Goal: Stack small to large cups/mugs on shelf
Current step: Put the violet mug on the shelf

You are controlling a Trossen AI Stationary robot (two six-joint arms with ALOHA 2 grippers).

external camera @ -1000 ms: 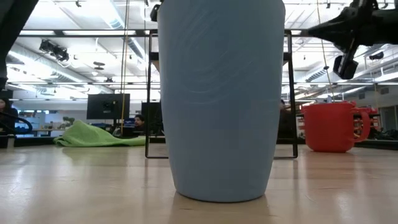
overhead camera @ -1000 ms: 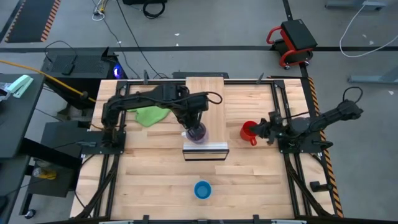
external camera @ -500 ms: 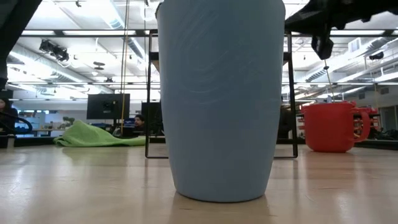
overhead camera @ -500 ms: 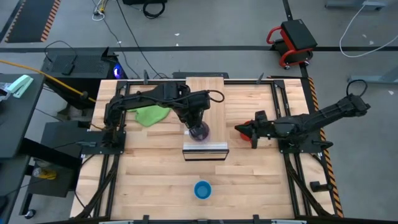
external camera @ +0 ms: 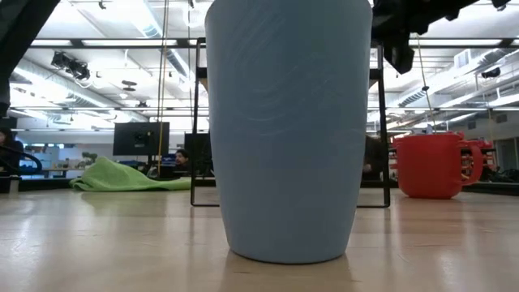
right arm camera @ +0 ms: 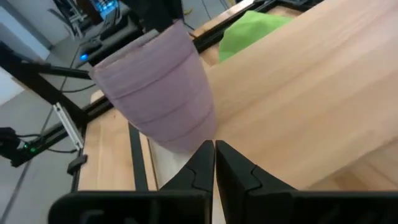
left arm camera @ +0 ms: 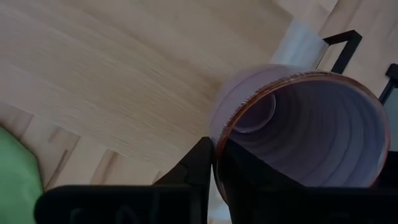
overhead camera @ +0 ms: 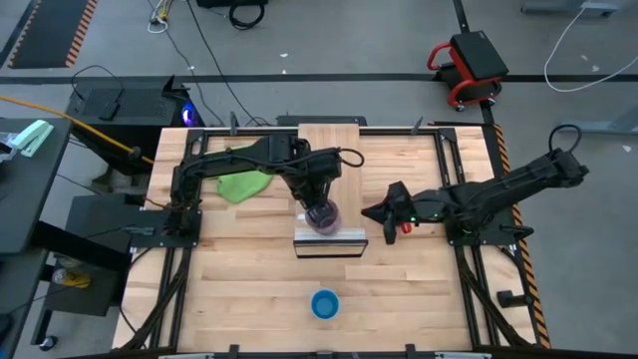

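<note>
My left jaws [left arm camera: 214, 163] grip the purple cup's [overhead camera: 322, 215] rim over the shelf [overhead camera: 329, 150]; release comes next; my right jaws [right arm camera: 214, 163], together, wait beside.

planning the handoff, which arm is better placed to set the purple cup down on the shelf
Left. The left pincer is shut on the purple cup's rim, directly over the shelf near its metal end. The right pincer is shut and empty beside the shelf, the red mug under its arm.
</note>
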